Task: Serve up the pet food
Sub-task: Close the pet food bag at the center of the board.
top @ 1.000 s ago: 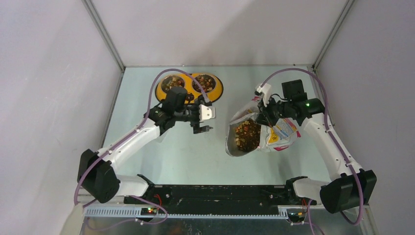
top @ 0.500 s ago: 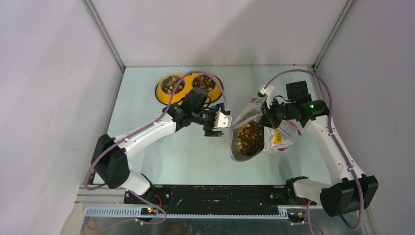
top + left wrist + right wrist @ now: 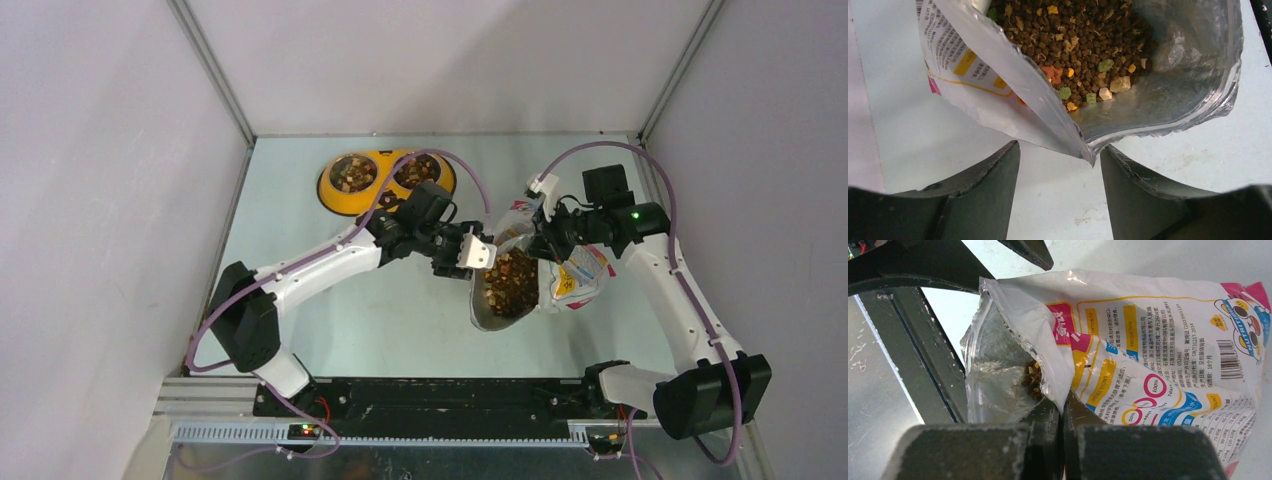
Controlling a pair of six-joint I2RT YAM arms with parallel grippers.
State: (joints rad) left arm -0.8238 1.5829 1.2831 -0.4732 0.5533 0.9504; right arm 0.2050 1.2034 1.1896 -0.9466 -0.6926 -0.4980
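left gripper (image 3: 1060, 150) reaches rightward, open, at bag (image 3: 973, 80) mouth.

Left fingers (image 3: 985, 187), perhaps narrower, now at bag (image 3: 998, 80)

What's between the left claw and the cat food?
In the left wrist view, the corner of the open bag and its shiny silver inside sit between the left gripper and the pet food.

In the right wrist view, most of the pet food (image 3: 1032, 378) is hidden inside the bag (image 3: 1158, 340), whose far end is cropped.
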